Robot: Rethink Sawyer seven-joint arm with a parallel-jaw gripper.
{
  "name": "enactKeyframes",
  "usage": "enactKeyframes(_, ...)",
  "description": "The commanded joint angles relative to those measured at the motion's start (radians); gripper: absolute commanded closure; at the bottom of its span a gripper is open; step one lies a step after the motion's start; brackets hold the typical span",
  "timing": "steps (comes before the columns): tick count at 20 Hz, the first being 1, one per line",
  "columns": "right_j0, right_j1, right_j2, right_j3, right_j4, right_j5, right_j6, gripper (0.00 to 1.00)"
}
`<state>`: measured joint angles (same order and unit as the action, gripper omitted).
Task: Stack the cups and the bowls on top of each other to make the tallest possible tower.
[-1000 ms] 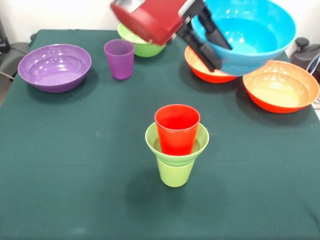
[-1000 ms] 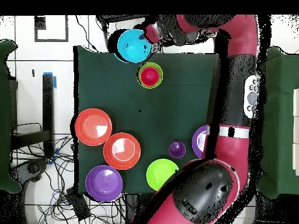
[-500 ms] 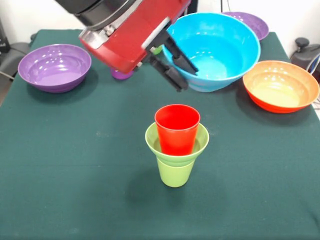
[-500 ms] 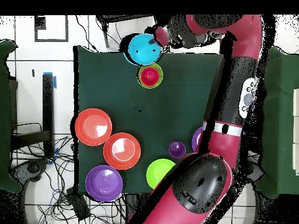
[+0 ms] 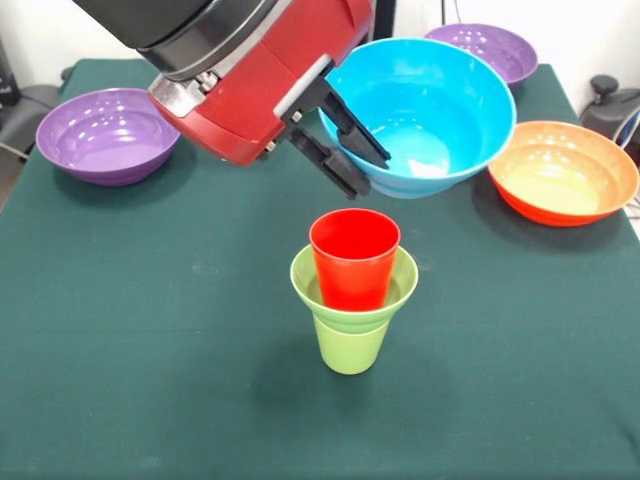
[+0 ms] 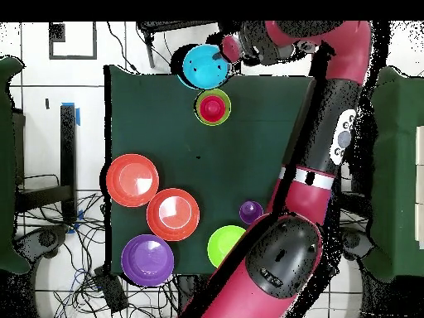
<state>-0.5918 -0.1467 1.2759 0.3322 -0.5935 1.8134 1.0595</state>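
A dark green table (image 5: 120, 330) filled most of the front view. In the overhead view it appeared as a dark green rectangle (image 6: 157, 116) on a white tiled floor (image 6: 41, 99). Black cables (image 6: 87, 248) lay tangled on the floor beside the table's edge. A strip of blue tape (image 6: 77, 113) marked the tiles. A black object (image 5: 612, 100) stood at the table's far corner.

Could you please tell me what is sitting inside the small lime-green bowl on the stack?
The red cup stands upright inside the small lime-green bowl, which rests on the lime-green cup. The red cup's base and the bowl's floor are hidden by the bowl's wall.
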Motion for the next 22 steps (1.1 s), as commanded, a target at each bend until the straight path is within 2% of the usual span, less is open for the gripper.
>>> enactKeyframes(1, 0.011, 0.024, 0.127, -0.050, -0.122, 0.108, -0.171, 1.00)
enactKeyframes(6, 0.009, 0.030, 0.138, -0.037, -0.120, 0.075, -0.165, 1.00)
enactKeyframes(11, 0.008, 0.042, 0.174, -0.043, -0.141, 0.085, -0.188, 1.00)
enactKeyframes(22, -0.011, 0.066, 0.285, -0.083, -0.272, 0.111, -0.278, 1.00)
